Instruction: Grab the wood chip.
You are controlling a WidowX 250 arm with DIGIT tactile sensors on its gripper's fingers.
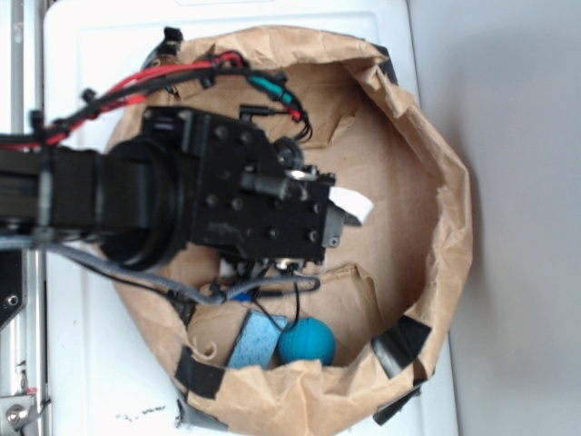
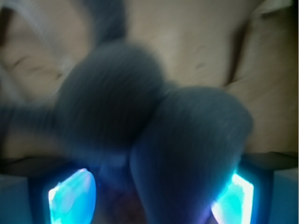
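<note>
The black robot gripper (image 1: 349,213) sits low inside the crumpled brown paper bag (image 1: 449,209). The wrist view is filled by a blurred grey plush toy (image 2: 154,126) between the jaws; whether they pinch it cannot be told. No wood chip is visible. Advice: lift clear, locate the chip, then close.

Even daylight is washing my exterior view, whitening the table (image 1: 91,363) toward glare. My wrist view is blurring heavily: a grey plush shape (image 2: 154,121) is looming unfocused, while cyan glows are flaring at both lower corners.
</note>
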